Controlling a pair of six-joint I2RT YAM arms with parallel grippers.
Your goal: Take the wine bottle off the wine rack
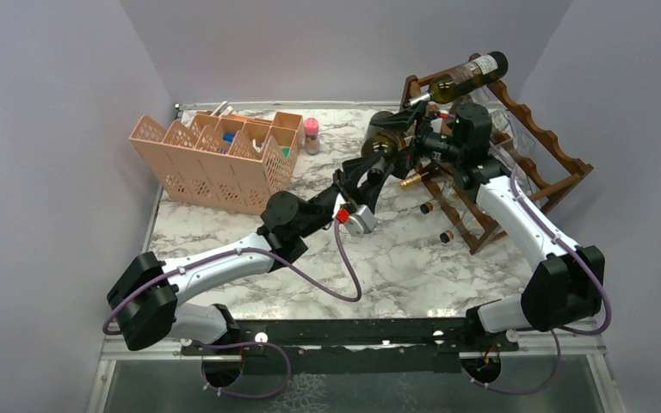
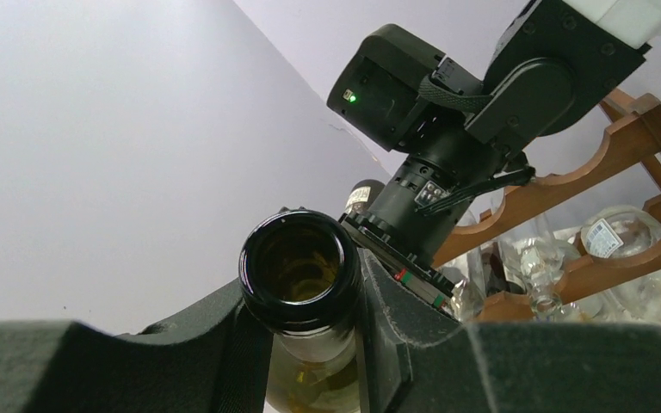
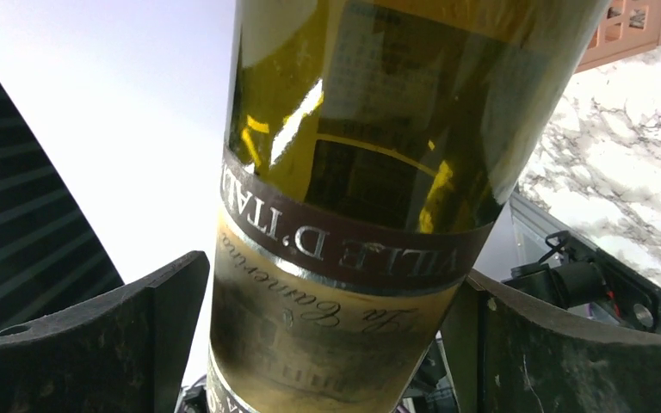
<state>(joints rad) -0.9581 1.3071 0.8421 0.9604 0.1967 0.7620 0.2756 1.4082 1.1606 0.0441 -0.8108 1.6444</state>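
The dark reddish-brown wine rack (image 1: 538, 146) stands at the back right; it also shows in the left wrist view (image 2: 568, 185). An olive-green wine bottle (image 1: 386, 138) is held in the air just left of the rack, clear of its rails. My left gripper (image 1: 376, 165) is shut on its neck, just below the open dark mouth (image 2: 301, 267). My right gripper (image 1: 409, 144) is open around the labelled body (image 3: 353, 215), with a finger close on each side. A second labelled bottle (image 1: 469, 76) lies tilted on the rack's top tier.
A peach-pink lattice organiser (image 1: 219, 155) with small items stands at the back left. A pink-capped jar (image 1: 311, 133) is beside it. More bottle necks (image 1: 413, 179) poke out of the rack's lower tiers. Clear glassware (image 2: 620, 237) sits in the rack.
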